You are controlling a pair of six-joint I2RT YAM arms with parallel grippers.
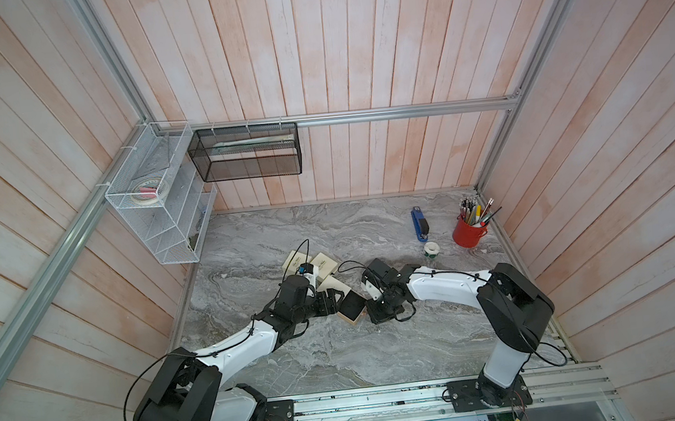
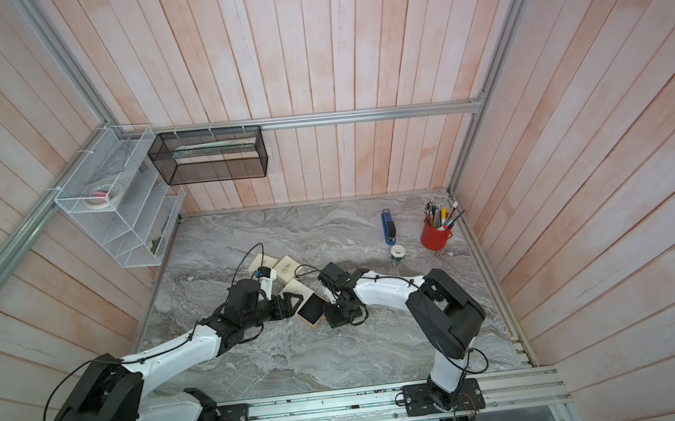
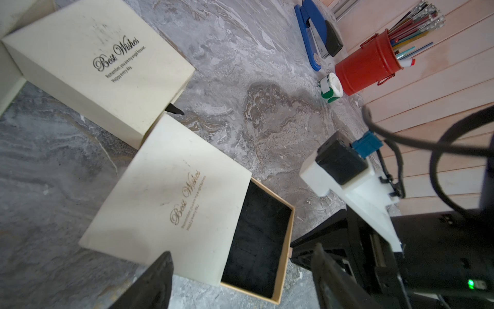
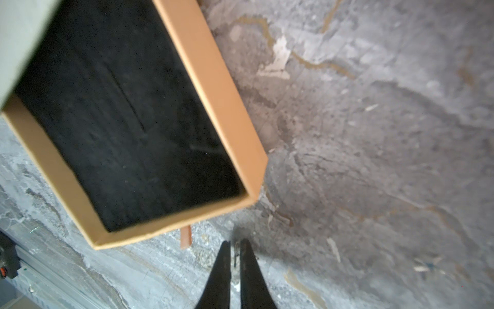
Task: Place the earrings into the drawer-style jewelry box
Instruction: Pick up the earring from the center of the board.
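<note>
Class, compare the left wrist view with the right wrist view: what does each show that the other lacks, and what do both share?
Only the left wrist view: the box's gold lettering, a second cream box, blue stapler, red pen pot and the open left claw. Only the right wrist view: a close view of the right claw, shut, near the drawer's front. Both: the pulled-out drawer, its black lining bare, on the marble table.

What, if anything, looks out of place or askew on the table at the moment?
The open jewelry box lies skewed beside a closed cream box, at a different angle, with its tan drawer pulled out and the black lining bare where visible. Nothing looks spilled or damaged.
</note>
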